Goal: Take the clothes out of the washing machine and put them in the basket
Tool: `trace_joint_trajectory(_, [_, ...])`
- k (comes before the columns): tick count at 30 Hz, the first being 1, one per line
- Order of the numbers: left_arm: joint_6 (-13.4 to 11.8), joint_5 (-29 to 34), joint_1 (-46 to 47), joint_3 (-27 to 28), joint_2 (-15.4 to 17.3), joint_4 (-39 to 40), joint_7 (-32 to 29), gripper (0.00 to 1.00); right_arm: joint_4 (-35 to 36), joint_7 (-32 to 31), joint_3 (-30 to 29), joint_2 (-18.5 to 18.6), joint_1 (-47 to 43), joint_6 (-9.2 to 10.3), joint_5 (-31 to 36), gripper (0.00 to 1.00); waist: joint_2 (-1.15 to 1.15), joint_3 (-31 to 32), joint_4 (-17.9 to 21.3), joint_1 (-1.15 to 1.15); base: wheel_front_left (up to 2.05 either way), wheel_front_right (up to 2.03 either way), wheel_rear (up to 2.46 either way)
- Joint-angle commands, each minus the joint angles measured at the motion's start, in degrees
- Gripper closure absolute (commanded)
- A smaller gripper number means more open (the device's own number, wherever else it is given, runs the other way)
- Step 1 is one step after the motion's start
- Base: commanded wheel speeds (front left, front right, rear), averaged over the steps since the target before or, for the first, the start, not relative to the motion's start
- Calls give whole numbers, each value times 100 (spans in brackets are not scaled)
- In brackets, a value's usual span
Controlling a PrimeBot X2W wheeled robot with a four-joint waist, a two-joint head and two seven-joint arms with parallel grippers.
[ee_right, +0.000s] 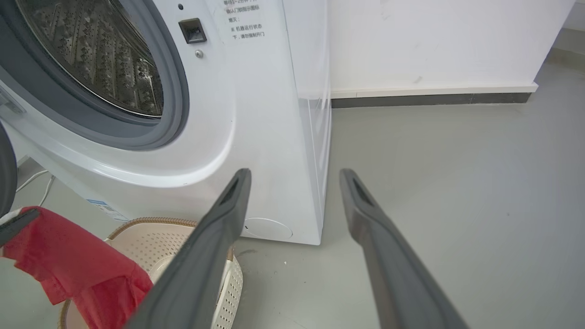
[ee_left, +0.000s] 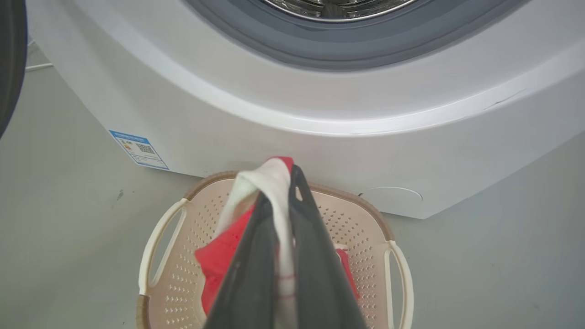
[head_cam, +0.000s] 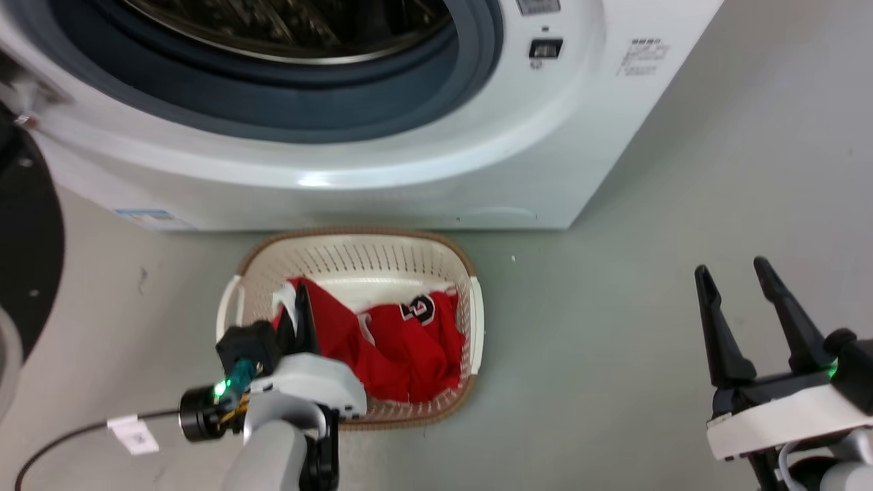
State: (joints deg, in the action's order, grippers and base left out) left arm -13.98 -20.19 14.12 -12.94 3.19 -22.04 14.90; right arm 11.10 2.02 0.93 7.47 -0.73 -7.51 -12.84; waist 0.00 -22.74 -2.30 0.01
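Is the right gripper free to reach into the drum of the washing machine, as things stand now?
Probably yes. The right gripper is open over the floor, right of the washing machine, and nothing blocks the open mouth of its drum. Whether the arm stretches that far, I cannot tell.

l pincer clamped on clothes, r pincer spread open, fingers fwd.

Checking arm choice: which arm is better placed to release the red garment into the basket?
Left. The left gripper is shut on the clothes above the basket; the right gripper is open over bare floor.
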Motion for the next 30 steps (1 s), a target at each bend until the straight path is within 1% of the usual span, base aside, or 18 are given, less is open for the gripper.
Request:
trace_joint_trajectory(1, [37, 52, 214, 60, -15, -160, 38, 100, 30, 49, 48, 103, 171, 4, -100, 0, 0, -486, 150, -1, 0, 0, 0])
trace_joint_trajectory(3, [83, 83, 399, 81, -27, -347, 33, 100, 32, 80, 83, 183, 286, 4, -165, 0, 0, -728, 227, -1, 0, 0, 0])
trace_joint_trajectory(8, [107, -74, 943, -119, -29, -858, 31, 100, -81, 187, 187, 385, 589, 4, -374, 0, 0, -1278, 435, -1, 0, 0, 0])
trace_joint_trajectory(11, [81, -71, 1294, -183, -27, -1202, 30, 100, -145, 281, 262, 474, 744, 4, -462, 0, 0, -1579, 561, -1, 0, 0, 0])
trace_joint_trajectory(12, [81, -71, 1294, -183, -27, -1202, 30, 100, -145, 281, 262, 474, 744, 4, -462, 0, 0, -1579, 561, -1, 0, 0, 0])
trace_joint_trajectory(18, [38, 9, 1983, -133, -28, -1699, 30, 100, -359, 481, 452, 585, 1042, 4, -648, 0, 0, -2088, 823, -1, 0, 0, 0])
trace_joint_trajectory(22, [33, 54, 2344, -22, -28, -2161, 30, 100, -543, 644, 623, 624, 1242, 4, -752, 0, 0, -2288, 1001, -1, 0, 0, 0])
trace_joint_trajectory(23, [55, 83, 2503, 64, -29, -2616, 31, 100, -702, 750, 733, 635, 1362, 4, -799, 0, 0, -2344, 1117, -1, 0, 0, 0])
trace_joint_trajectory(27, [10, 50, 2545, 261, -25, -3157, 31, 100, -888, 863, 852, 613, 1462, 4, -881, 0, 0, -2377, 1255, -1, 0, 0, 0])
trace_joint_trajectory(30, [0, 86, 2516, 363, -31, -3372, 31, 100, -989, 923, 889, 606, 1535, 4, -901, 0, 0, -2383, 1303, -1, 0, 0, 0])
